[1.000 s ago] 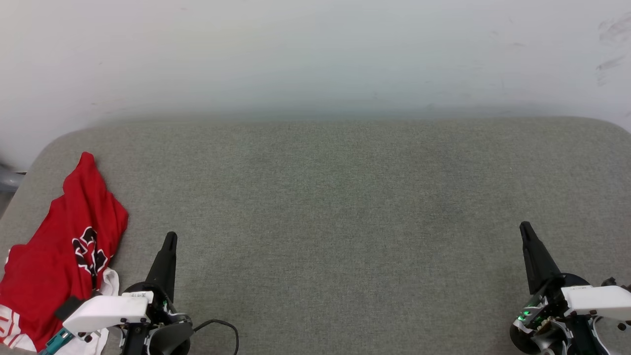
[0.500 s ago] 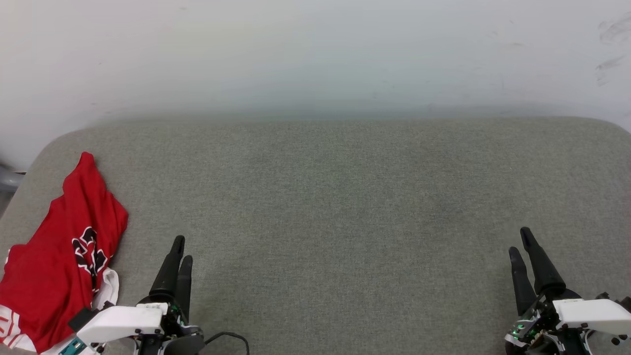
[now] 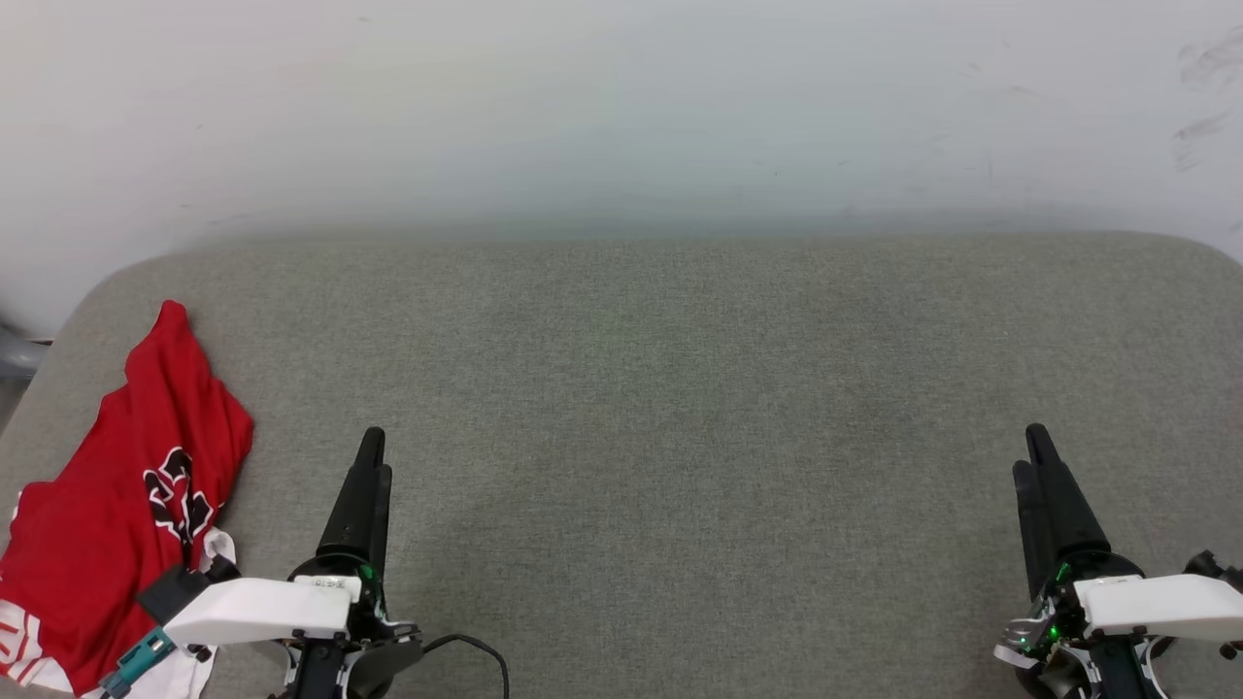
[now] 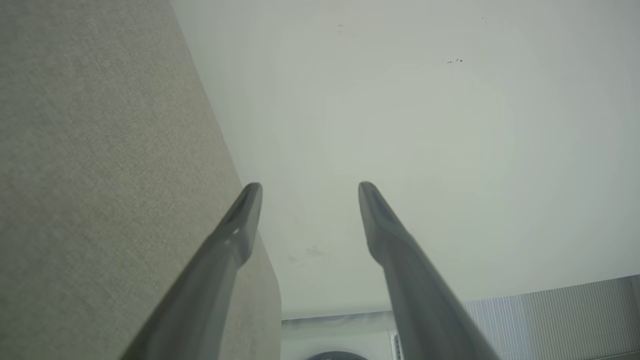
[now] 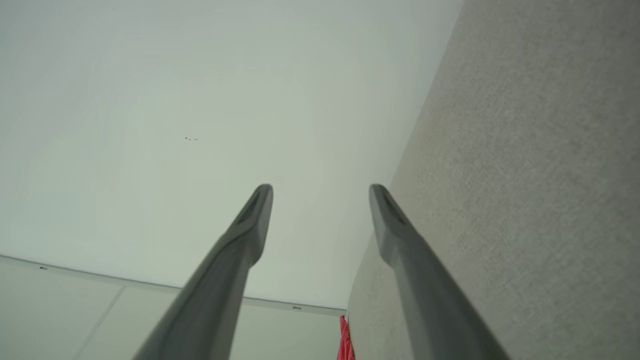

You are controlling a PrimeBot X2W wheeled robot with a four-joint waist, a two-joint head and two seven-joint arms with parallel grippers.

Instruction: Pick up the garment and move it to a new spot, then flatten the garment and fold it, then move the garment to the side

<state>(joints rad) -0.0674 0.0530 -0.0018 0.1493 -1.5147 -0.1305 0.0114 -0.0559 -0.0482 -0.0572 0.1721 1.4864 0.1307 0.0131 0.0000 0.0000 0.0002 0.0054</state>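
The shirt (image 3: 117, 505) lies crumpled at the pad's (image 3: 680, 437) left edge, untouched. Both spread and empty: left gripper (image 3: 379, 454) just beside it, right gripper (image 3: 1027, 449) well apart. Pickup comes first, so left must reach over.

The left gripper (image 3: 377, 452) is reaching out over the near left part of the grey cushion (image 3: 680, 388), its dark fingers (image 4: 231, 245) standing apart and empty. The right gripper (image 3: 1029, 449) is doing likewise over the cushion's near right part, spread and holding nothing. Both are pointing toward the cushion's far edge.
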